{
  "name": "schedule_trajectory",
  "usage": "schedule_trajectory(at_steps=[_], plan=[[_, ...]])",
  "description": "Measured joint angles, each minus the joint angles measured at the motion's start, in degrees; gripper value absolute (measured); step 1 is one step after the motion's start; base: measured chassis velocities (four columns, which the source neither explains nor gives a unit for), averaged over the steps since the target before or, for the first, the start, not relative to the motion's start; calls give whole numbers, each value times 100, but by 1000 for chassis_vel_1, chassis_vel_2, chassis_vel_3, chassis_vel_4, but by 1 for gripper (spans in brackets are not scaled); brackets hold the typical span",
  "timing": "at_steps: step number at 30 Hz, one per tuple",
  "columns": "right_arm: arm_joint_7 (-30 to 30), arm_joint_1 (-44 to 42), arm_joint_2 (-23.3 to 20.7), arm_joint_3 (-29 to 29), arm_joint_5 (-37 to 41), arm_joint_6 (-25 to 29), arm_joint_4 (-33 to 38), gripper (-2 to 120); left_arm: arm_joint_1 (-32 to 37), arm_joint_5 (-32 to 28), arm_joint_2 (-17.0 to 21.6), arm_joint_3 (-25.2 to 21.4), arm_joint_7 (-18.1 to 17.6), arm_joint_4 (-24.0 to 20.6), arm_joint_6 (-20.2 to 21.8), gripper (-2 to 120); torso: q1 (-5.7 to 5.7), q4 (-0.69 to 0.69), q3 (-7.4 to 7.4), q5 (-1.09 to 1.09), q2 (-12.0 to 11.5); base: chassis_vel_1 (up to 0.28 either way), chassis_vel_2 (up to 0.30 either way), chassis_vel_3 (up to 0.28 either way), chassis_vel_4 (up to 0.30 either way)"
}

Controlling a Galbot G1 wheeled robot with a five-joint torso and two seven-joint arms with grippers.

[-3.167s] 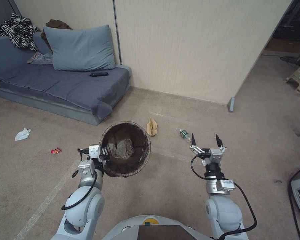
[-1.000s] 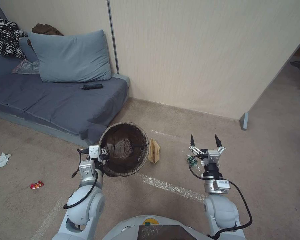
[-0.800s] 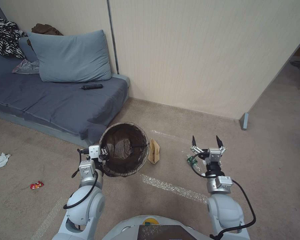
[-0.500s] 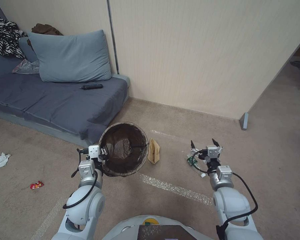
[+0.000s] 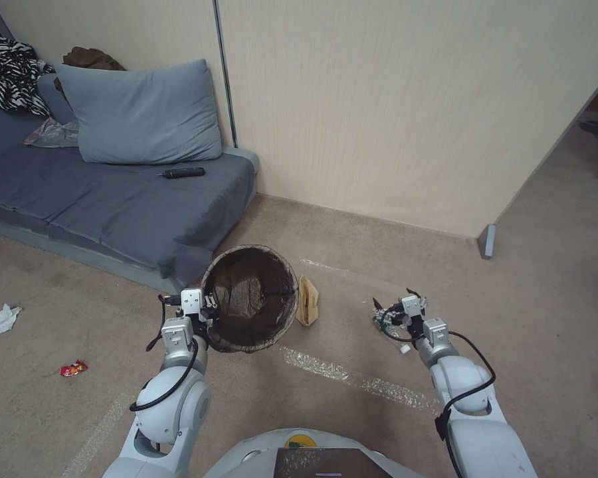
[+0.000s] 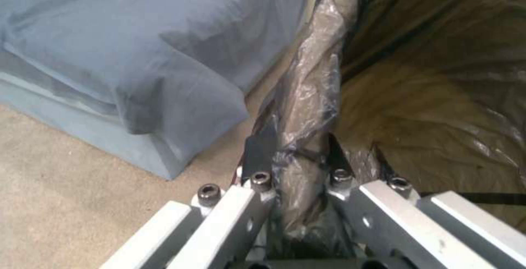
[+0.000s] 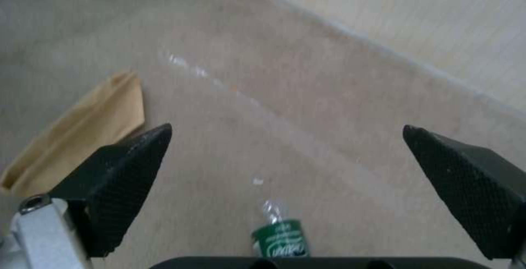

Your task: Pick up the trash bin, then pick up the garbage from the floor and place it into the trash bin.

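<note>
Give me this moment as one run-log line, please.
left gripper: shut on trash bin rim | right gripper: open over bottle

Head camera: sits high on me, looks forward and down over carpet [image 5: 325, 411], sofa [image 5: 113, 199] and wall [image 5: 392, 106], wide and far. Left wrist camera: rides behind my left gripper [image 6: 296, 158], looks along fingers, very close on trash bin [image 6: 312, 76] rim; shares bin [image 5: 249, 295] and sofa corner [image 6: 164, 96] with head view. Right wrist camera: behind my right gripper [image 7: 285, 154], low over floor, facing wall; shares bottle [image 7: 279, 240], paper bag [image 7: 82, 129] with head view [image 5: 385, 322], [image 5: 305, 300].
</note>
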Motion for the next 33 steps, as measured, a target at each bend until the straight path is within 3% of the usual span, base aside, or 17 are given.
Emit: schedule_trajectory(at_steps=[13, 33], plan=[[-97, 384, -183, -98, -89, -200, -1017, 100, -41, 5, 19, 11, 7, 51, -10, 2, 0, 0, 0, -1, 0, 0, 0, 0, 0], [-104, 1038, -227, -182, -397, -66, -2304, 100, 20, 138, -10, 3, 5, 101, -61, 2, 0, 0, 0, -1, 0, 0, 0, 0, 0]])
